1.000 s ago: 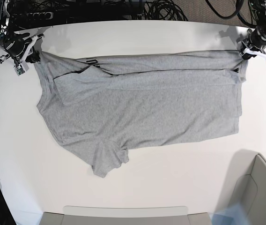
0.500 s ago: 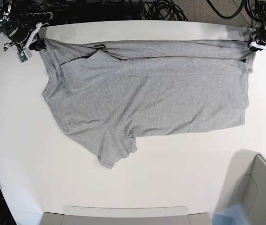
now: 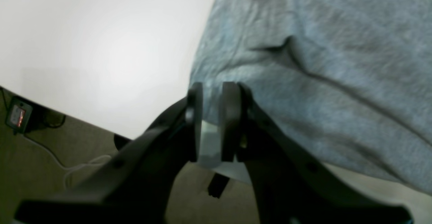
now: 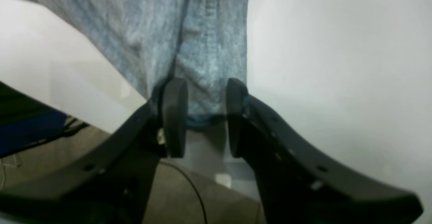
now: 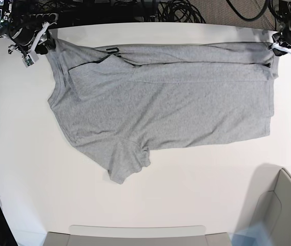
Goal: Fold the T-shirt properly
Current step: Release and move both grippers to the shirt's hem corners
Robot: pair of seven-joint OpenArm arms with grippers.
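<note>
T-shirt (image 5: 161, 102) far edge along table (image 5: 196, 205) rim

black curved tool (image 3: 211, 122), rounded pads (image 4: 174, 116)

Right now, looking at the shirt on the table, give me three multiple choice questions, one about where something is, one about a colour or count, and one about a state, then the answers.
1. Where on the table do both grippers sit?
A. along the far edge, at the T-shirt's two far corners
B. at the near edge
C. over the middle of the shirt

2. How many sleeves lie spread out flat and plainly in sight in the base view?
A. none
B. one
C. three

3. What is the left gripper doing?
A. wide open over bare table
B. nearly closed on the T-shirt's edge
C. holding a box

Answers: 1 A, the right gripper and left gripper are at the far corners. 2 B, one sleeve sticks out on the near side. 3 B, cloth of the T-shirt sits between its fingers.
</note>
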